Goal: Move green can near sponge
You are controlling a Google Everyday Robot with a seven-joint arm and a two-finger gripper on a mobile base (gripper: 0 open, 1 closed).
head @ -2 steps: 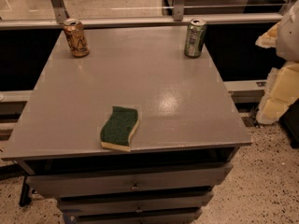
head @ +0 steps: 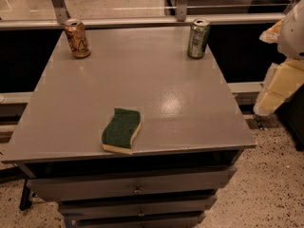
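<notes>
Green can (head: 198,38) unmoved far right, sponge (head: 122,130) near; gripper (head: 271,95) hangs off the worktop's (head: 190,122) right, fully open.

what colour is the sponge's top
Dark green sponge top, camera view; hand at the picture's right edge.

I count two cans on the worktop (head: 156,80): one green can (head: 198,38) at the far right corner and one orange can (head: 77,38) at the far left corner. There is one sponge (head: 122,130), near the front edge and left of the middle. Under the front edge I can make out three drawers (head: 95,188), each with one knob. There is one gripper (head: 279,87), beyond the right edge and apart from the top.
</notes>
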